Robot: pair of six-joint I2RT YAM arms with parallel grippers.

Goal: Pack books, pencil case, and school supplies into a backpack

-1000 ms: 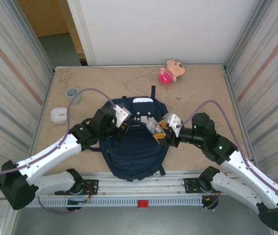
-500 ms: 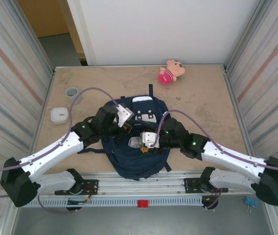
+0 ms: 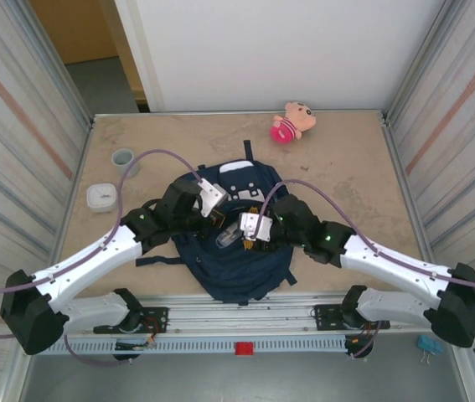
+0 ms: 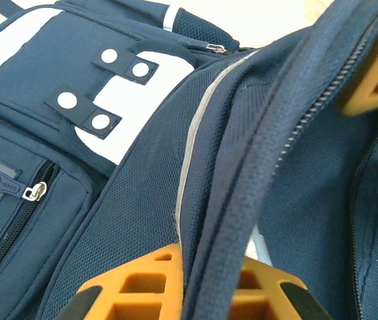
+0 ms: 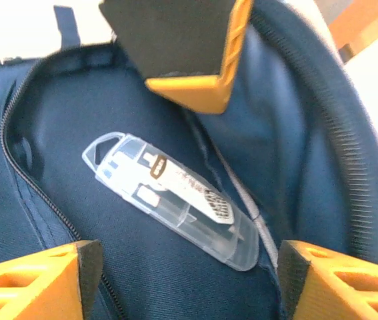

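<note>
Right wrist view shows the clear-grey item [image 5: 175,200] lying loose inside the backpack [image 5: 55,220], just within its mouth, with the right end effector [image 5: 185,277] spread wide and released over it. Left wrist view adds the left end effector [image 4: 205,290] clenched on the backpack's zipper rim [image 4: 269,153]. If that pinch slips, the mouth could collapse and the item might slide out.
</note>
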